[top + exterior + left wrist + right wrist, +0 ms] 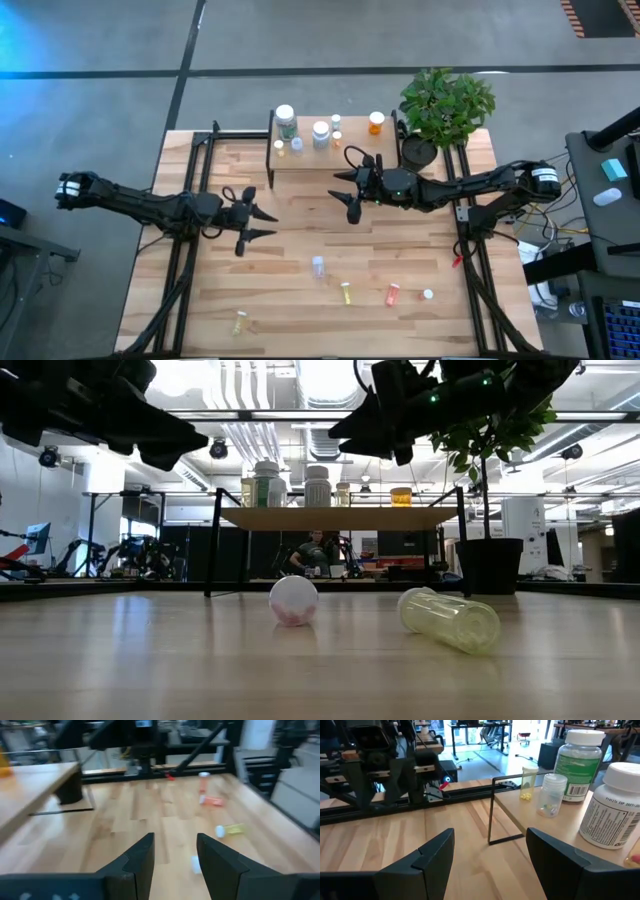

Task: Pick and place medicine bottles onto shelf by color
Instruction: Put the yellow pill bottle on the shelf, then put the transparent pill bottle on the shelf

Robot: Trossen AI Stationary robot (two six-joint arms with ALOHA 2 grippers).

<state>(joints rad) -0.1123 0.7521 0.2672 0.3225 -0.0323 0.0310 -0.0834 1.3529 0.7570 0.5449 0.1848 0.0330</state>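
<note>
- Light wood carries everything we see here: the shelf (320,160) stands at the far edge of the tabletop (300,260), already holding a green-labelled bottle (286,121), a white bottle (321,133), small vials and, set apart at the other end, an orange bottle (376,122); we judge that spacing to be the colour sorting.
- Our right gripper (352,190) hangs just in front of the shelf, fingers spread and empty, likely free for another fetch.
- Our left gripper (262,224) hovers over the middle of the table, also released and holding nothing, pointed toward the loose bottles.
- Still unsorted, lying near the front edge: a clear vial (318,265), a yellow vial (346,292), an orange vial (393,294), a white-capped one (427,294) and another yellow one (239,322), well apart from the shelf.
- A potted plant (442,105) sits beside the shelf.
- Beyond the table, the low view shows a workshop with ceiling ducts, racks and a seated person (316,552).
</note>
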